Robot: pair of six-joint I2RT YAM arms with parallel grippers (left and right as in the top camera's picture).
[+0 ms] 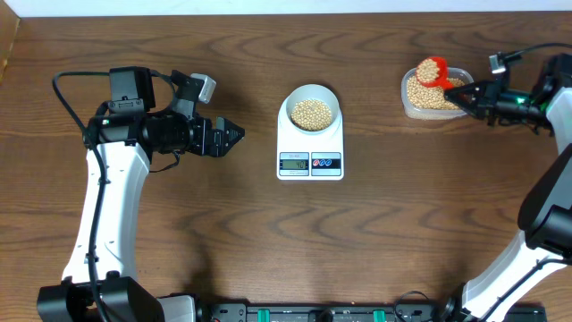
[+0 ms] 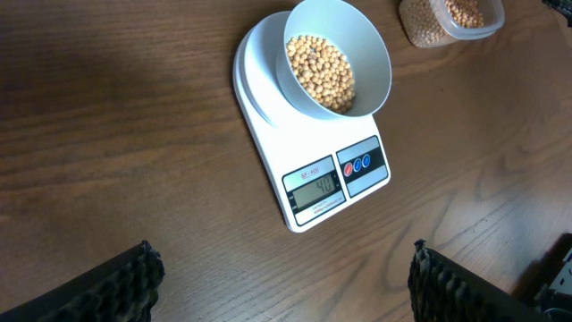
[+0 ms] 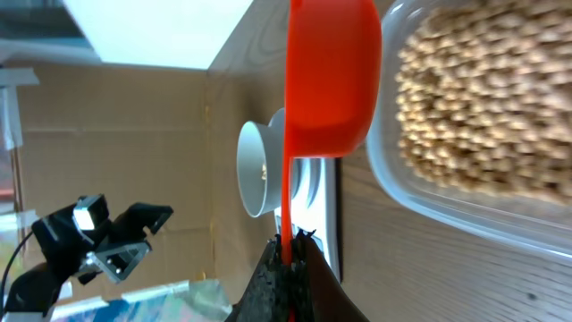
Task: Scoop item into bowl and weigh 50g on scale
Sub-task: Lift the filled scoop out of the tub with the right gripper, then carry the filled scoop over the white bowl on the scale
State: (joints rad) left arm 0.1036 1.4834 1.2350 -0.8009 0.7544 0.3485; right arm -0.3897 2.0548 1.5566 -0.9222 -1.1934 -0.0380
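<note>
- The beans (image 1: 311, 113) are light, hard and round (quick to roll and spill). Most lie in the tub (image 1: 409, 100); a share sits in the bowl (image 1: 290, 100) on the scale (image 1: 310, 163), mid-worktop (image 1: 179, 233).
- They are best moved with the scoop (image 1: 432, 70), held by its thin, stiff handle and kept level.
- The right hand (image 1: 466, 97) is clenched on that handle, with the scoop over the tub. The left hand (image 1: 234, 136) is released and empty, well apart from the scale.
- The left wrist view shows the display (image 2: 315, 188) lit (digits unclear); overhead it blurs.
- The right wrist view shows the grip close up but only the scoop's underside; overhead seems to show beans inside.
</note>
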